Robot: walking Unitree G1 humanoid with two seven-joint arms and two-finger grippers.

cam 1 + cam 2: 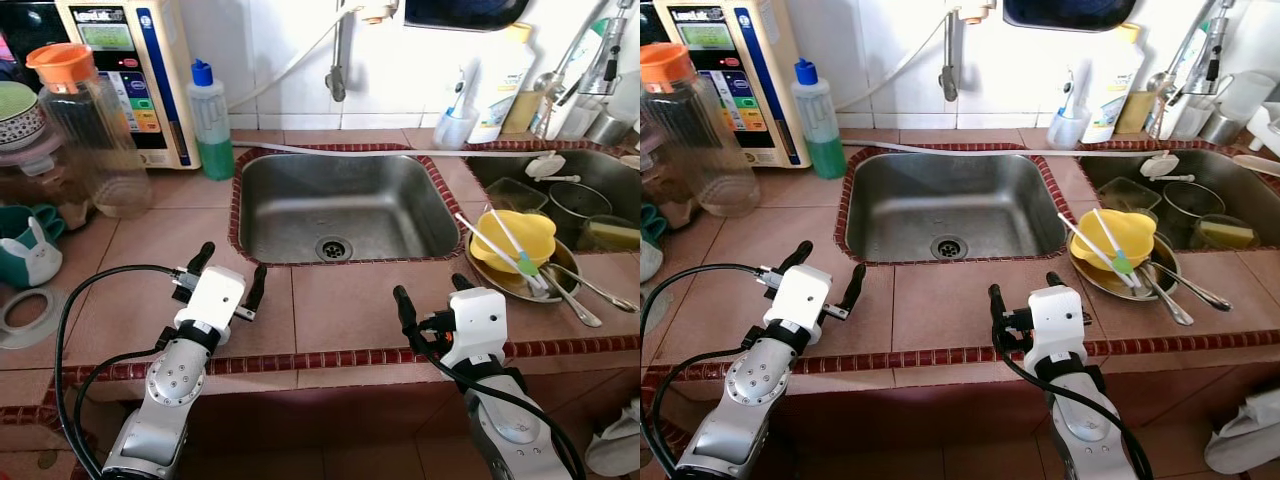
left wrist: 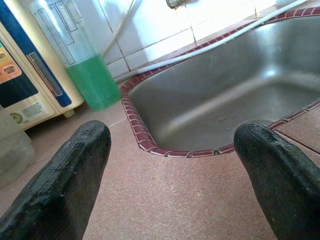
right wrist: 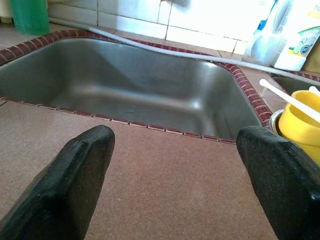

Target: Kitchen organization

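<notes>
Both sets of fingers spread wide, holding nothing: left gripper (image 1: 228,272) and right gripper (image 1: 432,293) hover low over the tiled counter (image 1: 330,305), just short of the empty sink (image 1: 340,205). Likely pre-grasp stage. The yellow bowl (image 1: 515,238) with utensils sits on a metal plate (image 1: 500,280) near the right gripper; next move probably reaches there. Counter front edge close behind; open room ahead.

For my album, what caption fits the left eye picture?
Two open robot hands, left hand and right hand, hover over the tiled counter before an empty steel sink.
</notes>
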